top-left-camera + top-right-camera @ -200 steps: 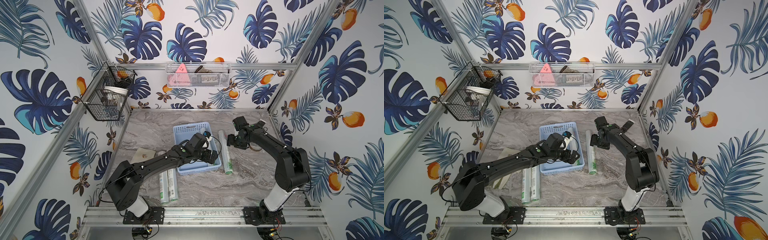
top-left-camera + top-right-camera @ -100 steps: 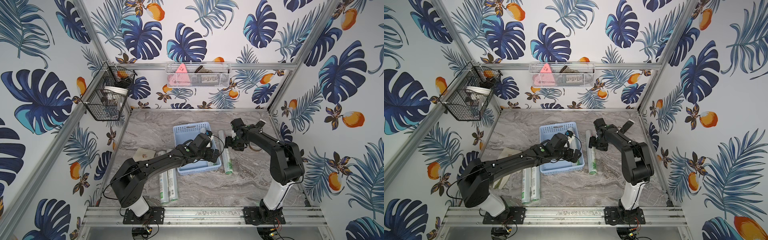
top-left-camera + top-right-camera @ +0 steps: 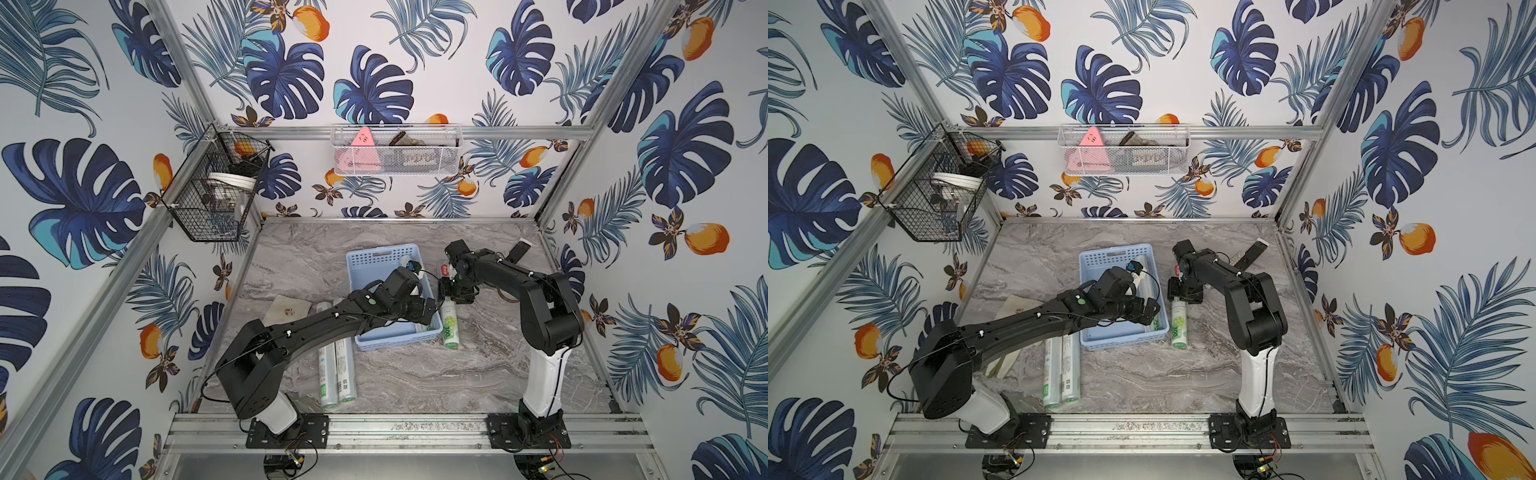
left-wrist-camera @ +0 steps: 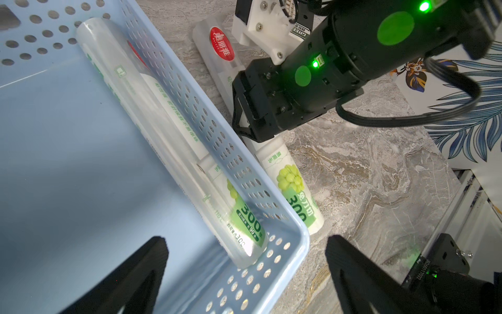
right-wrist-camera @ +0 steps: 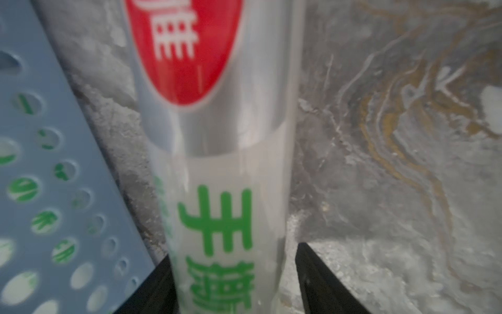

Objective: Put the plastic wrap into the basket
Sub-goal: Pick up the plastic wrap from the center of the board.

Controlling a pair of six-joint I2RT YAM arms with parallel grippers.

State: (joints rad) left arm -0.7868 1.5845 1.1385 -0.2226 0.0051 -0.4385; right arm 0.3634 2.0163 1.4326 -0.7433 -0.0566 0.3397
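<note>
Marble tabletop [image 3: 415, 374]: slim plastic wrap roll [image 4: 292, 187], green print (red oval).

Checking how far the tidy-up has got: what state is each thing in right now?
Basket: upright on the table, one roll inside.
Roll in basket: lying flat along the side wall.
Outside roll: lying on the table, beside the basket's wall.
Front rolls: side by side on the table, untouched.
Left gripper: open, empty.
Right gripper: open, straddling that outside roll.
</note>
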